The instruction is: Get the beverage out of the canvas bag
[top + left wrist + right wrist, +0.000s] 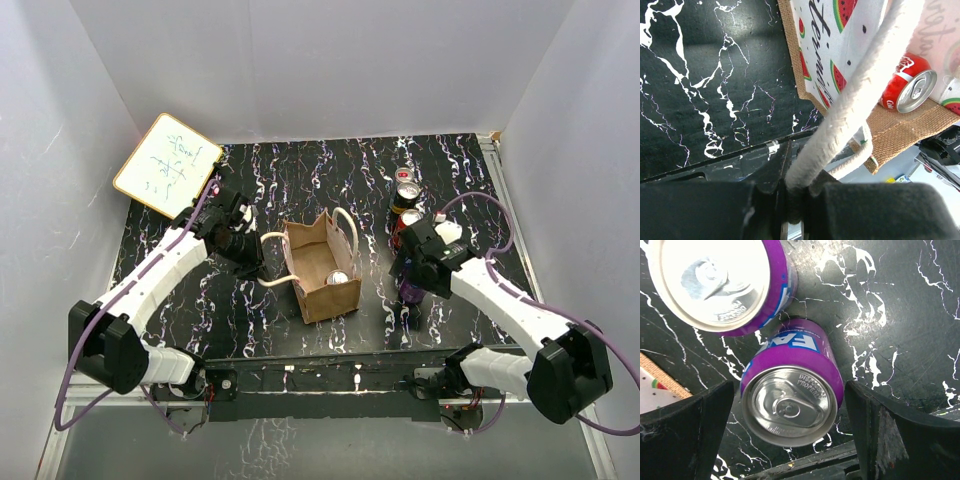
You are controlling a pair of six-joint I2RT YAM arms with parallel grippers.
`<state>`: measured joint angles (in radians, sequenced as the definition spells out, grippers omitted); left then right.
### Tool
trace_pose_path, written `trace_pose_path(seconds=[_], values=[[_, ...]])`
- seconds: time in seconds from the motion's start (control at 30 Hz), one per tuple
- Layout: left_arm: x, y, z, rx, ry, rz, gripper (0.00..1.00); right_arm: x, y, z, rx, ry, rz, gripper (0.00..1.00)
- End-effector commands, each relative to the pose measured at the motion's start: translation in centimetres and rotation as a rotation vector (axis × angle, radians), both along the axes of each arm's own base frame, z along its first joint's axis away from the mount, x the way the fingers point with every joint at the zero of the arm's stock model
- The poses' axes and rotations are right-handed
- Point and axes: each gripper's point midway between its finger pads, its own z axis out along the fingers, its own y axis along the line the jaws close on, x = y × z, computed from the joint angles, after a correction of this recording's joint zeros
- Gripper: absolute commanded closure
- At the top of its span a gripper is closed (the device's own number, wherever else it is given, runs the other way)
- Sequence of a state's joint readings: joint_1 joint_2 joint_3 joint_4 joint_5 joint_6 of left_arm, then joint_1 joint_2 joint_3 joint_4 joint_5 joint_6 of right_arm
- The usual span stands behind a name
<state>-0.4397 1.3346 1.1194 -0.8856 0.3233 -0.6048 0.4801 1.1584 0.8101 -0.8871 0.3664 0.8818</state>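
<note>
Looks like the step in hand is letting go of a purple can set down on the table, with the bag still being held. The canvas bag (322, 262) is stood upright near the middle of the black marbled table (300, 160), mouth open to the top. A red can (907, 85) is seen standing inside it, toward the bag's near right corner, so the drink isn't out yet.

The bag's left handle (850, 100) is clamped tight between the fingers of the left gripper (796, 197) and drawn out to the left. Probably that side is being steadied and kept open.

The right gripper (789, 395) isn't at the bag at all. It's moving low, just right of the bag, over a purple can (805, 347) that stands on the table. Its fingers (685, 430) are spread wide, one on each side of that can, and no contact can be made out. A second purple can (720, 280) stands just beside the first.

For the next move, the right gripper would need to be lifted straight up so neither purple can gets knocked. Then it gets carried left over the bag mouth and lowered with fingers kept apart around the red can. The right handle (347, 228) arches over that side, so a snag is possible. The left grip is best kept on, or the bag may get dragged up with the can.
</note>
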Motion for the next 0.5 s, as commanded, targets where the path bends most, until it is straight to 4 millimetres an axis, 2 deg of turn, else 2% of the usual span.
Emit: trace_pose_path(seconds=[0.0, 0.13, 0.27, 0.4, 0.47], values=[[0.5, -0.3, 0.9, -0.015, -0.008, -0.018, 1.0, 1.4, 0.3, 3.9, 0.028, -0.092, 0.01, 0.03], [0.4, -0.3, 0.9, -0.013, -0.009, -0.026, 1.0, 1.7, 0.3, 6.8, 0.017, -0.145, 0.093, 0.01], [0.4, -0.2, 0.8, -0.004, -0.003, -0.032, 1.0, 2.5, 1.1, 11.3, 0.032, -0.27, 0.225, 0.01], [0.4, -0.2, 0.9, -0.008, -0.01, -0.03, 1.0, 4.0, 3.0, 16.9, 0.066, -0.469, 0.407, 0.01], [0.5, -0.3, 0.9, -0.009, -0.01, -0.029, 1.0, 4.6, 4.9, 19.6, 0.102, -0.559, 0.526, 0.01]])
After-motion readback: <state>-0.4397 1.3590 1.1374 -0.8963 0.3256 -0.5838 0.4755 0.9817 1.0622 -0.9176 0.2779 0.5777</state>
